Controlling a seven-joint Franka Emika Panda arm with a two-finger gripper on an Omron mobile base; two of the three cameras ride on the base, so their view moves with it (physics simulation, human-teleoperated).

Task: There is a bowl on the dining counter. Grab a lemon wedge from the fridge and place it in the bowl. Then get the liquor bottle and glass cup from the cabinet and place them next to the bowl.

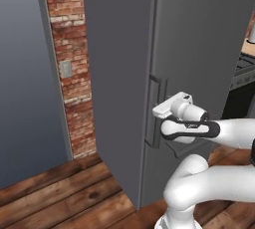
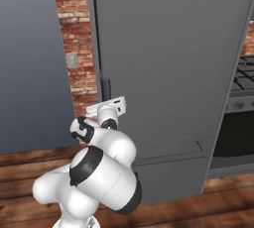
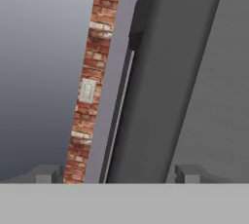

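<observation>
My pincer [image 3: 115, 173] gapes wide around the fridge [image 1: 199, 49] handle [image 3: 160, 86], gripping nothing; the fridge door is shut.

the white arm [image 1: 209, 183] rises from the base, bends at a big round elbow and reaches forward. the wrist is level. the gripper [image 3: 116, 173] points straight ahead at about mid height. its two small dark fingertips [image 3: 46, 173] stand wide apart, holding nothing.
</observation>
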